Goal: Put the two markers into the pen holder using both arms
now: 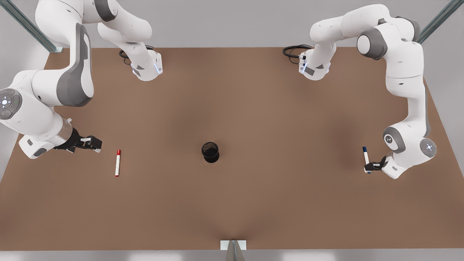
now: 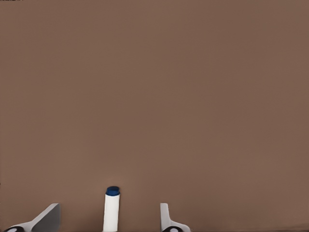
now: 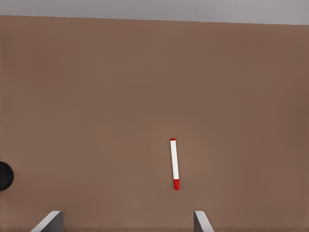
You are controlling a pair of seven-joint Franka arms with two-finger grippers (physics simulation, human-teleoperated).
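Front view showing the blue marker (image 1: pixel 365 155) lying flat on the table (image 1: pixel 275 119) at the front view's right, well apart from the pen holder (image 1: pixel 210 152) sitting mid-table. Left wrist view catching that same thin white barrel (image 2: pixel 111 210) between two spread fingers, clear gaps on both sides, so nothing clamped yet. Left gripper (image 1: pixel 372 166) straddling the marker's near end, jaws released.

Looking light, stiff and smooth, this round plastic tube; probably rolling or slipping under a careless pinch. Squeezing across the white barrel, not the tapering cap, seeming the safer hold, and gripping near one end leaving length free for tipping upright into the cup.

Moving outward: red marker (image 1: pixel 117 162) resting flat at the front view's left, untouched, red cap and red tip showing in the right wrist view (image 3: pixel 174 163). Right gripper (image 1: pixel 95 144) hovering just beside it, jaws wide apart, holding nothing.

Pen holder standing upright, a squat black cylinder with a speckled dark interior, shorter than either marker, possibly tipping if nudged. Matte brown tabletop offering little to stop a rolling barrel
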